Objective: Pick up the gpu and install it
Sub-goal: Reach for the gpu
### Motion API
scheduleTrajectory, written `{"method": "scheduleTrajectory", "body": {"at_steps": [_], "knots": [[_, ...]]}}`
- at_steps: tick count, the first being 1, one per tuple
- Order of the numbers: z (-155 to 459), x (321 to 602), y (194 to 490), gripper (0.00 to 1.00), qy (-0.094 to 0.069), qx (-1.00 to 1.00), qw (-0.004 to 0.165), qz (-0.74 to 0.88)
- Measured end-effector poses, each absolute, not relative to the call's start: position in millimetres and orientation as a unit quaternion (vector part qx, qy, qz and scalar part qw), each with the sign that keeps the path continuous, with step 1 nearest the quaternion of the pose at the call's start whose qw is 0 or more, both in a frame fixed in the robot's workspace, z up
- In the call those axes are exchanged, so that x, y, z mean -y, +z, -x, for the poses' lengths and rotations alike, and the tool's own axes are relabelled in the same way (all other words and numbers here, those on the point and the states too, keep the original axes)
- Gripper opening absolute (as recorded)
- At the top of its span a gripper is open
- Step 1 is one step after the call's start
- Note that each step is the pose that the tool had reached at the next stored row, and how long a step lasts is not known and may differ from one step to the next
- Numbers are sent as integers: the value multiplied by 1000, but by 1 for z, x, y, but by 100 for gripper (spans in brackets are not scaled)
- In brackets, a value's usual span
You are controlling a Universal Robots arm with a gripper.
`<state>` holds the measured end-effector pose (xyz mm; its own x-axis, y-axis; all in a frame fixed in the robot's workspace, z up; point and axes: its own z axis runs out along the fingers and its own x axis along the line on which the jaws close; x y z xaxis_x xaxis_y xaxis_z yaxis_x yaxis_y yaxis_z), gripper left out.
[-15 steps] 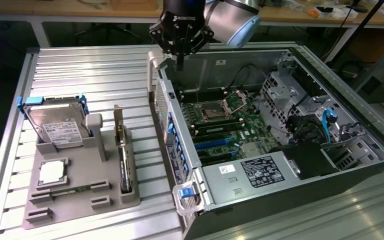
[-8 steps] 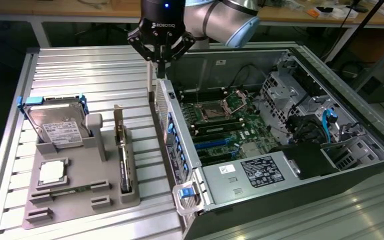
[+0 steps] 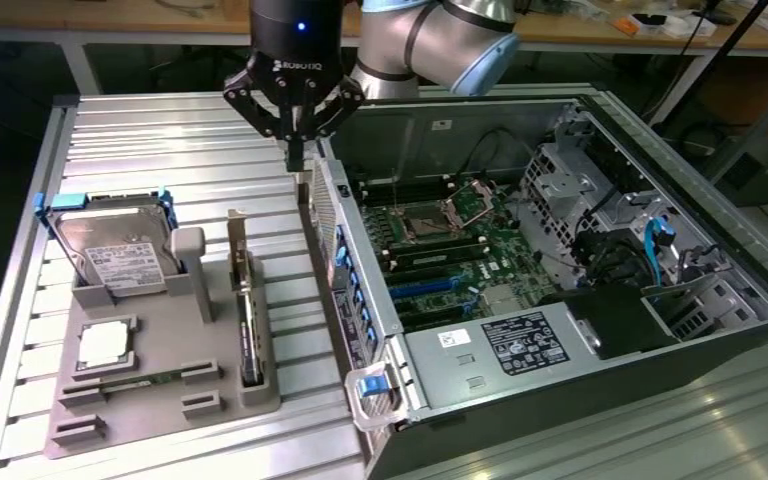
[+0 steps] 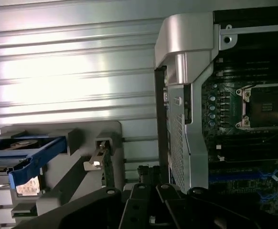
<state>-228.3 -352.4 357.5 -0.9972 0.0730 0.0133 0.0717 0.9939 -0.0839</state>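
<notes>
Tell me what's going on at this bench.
The robot arm's claw is shut, with nothing visible in it, and hangs above the ribbed table right beside the open computer case. The gpu stands on edge in the grey holder, next to the hard drive. It has not been picked up or installed yet.

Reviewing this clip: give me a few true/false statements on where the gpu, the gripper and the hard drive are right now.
1. The gpu stands on edge in the grey holder. True.
2. The gripper grips the gpu. False: it is shut on nothing, up by the corner of the computer case.
3. The hard drive sits inside the case. False: it rests in the holder, apart from the gpu.
4. The case is open, with its motherboard showing. True.
</notes>
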Motion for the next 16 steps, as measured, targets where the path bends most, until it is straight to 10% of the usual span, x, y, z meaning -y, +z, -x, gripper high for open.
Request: {"method": "scheduleTrajectory", "body": {"at_steps": [16], "knots": [[251,418,352,11,42,998,8,36]]}}
